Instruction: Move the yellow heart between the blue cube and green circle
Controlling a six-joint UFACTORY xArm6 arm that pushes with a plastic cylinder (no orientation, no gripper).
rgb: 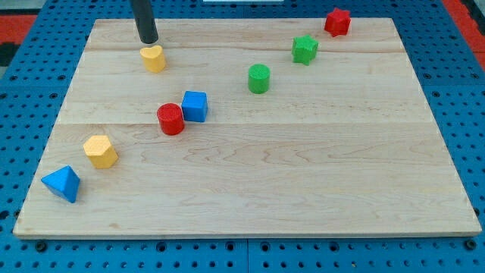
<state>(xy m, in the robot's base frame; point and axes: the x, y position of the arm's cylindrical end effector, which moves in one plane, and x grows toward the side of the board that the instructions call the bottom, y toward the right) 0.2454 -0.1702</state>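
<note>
Resting at the view's upper left of the wooden board (250, 174): my tip (149, 41), just above and a shade left of the yellow heart (154, 58), near it, contact not discernible. No fingers on this rig, only a straight dark rod, so nothing to spread, press or pinch.

Yellow heart: upper left region, well apart from both reference blocks.
Blue cube (195, 106): left of centre, down and to the right of the heart.
Red cylinder (170, 119): just beside the blue cube on its lower left, touching or nearly so; cannot tell which.
Green circle (259, 79): up and to the right of the blue cube, with bare wood between the two.
Green star-like block (305, 49): further up and right of the circle.
Red star-like block (337, 22): near the top edge, towards the right.
Yellow hexagon-like block (100, 151): lower left.
Blue pyramid-like block (62, 183): just beyond it, near the bottom-left corner.

Board on a blue perforated surface (470, 114).
</note>
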